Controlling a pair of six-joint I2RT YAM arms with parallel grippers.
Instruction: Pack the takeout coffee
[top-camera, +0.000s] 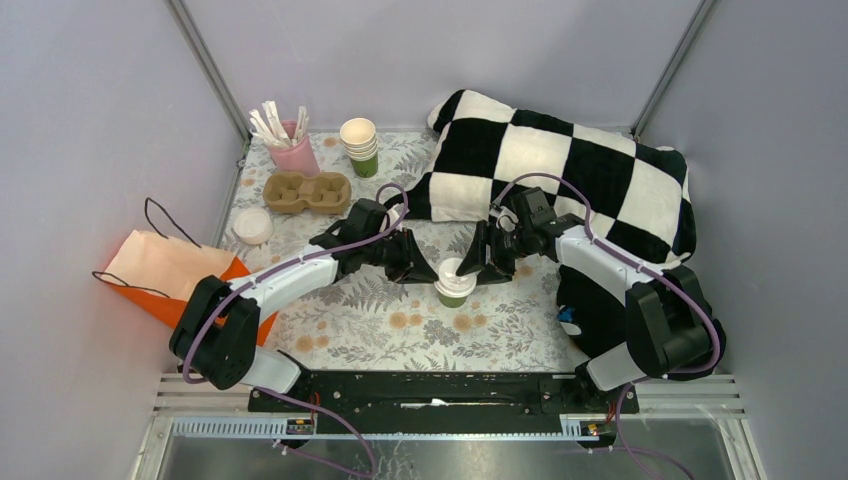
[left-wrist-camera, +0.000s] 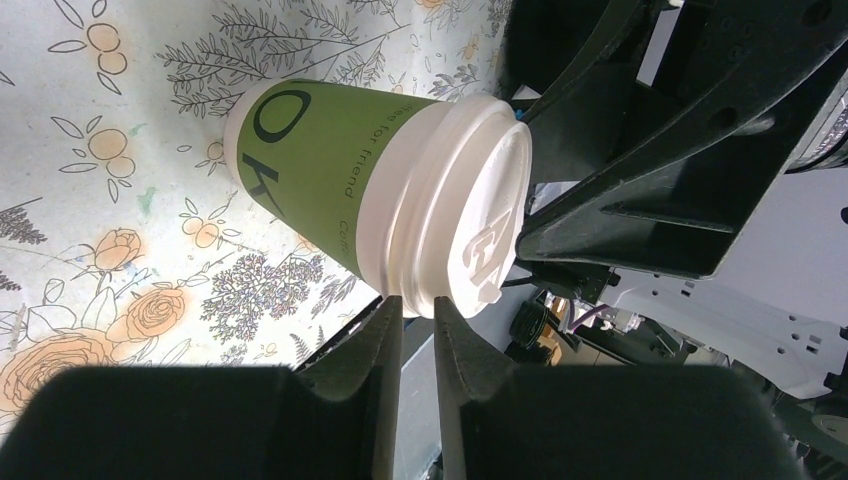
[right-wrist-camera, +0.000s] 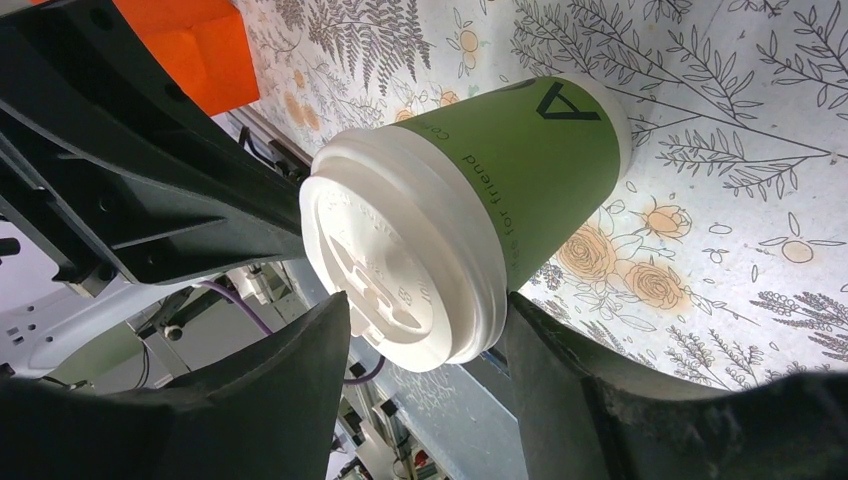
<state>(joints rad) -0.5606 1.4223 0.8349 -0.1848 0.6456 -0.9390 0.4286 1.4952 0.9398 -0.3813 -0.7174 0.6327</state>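
Note:
The takeout coffee (top-camera: 455, 283), a green paper cup with a white lid, stands upright on the floral tablecloth between both grippers. My left gripper (top-camera: 415, 266) is to its left, my right gripper (top-camera: 482, 262) to its right. In the left wrist view the cup (left-wrist-camera: 330, 175) is close ahead. The left gripper (left-wrist-camera: 417, 303) has its jaws almost together, empty, with the tips at the lid rim. In the right wrist view the right gripper (right-wrist-camera: 428, 305) is open and straddles the lid of the cup (right-wrist-camera: 520, 160). One finger (right-wrist-camera: 540, 360) touches the rim.
An orange paper bag (top-camera: 170, 272) lies at the left edge and shows in the right wrist view (right-wrist-camera: 190, 50). A loose white lid (top-camera: 252, 224), a cardboard cup carrier (top-camera: 307, 191), a pink holder of sticks (top-camera: 290, 148), stacked cups (top-camera: 360, 146) and a checkered cushion (top-camera: 570, 175) sit behind.

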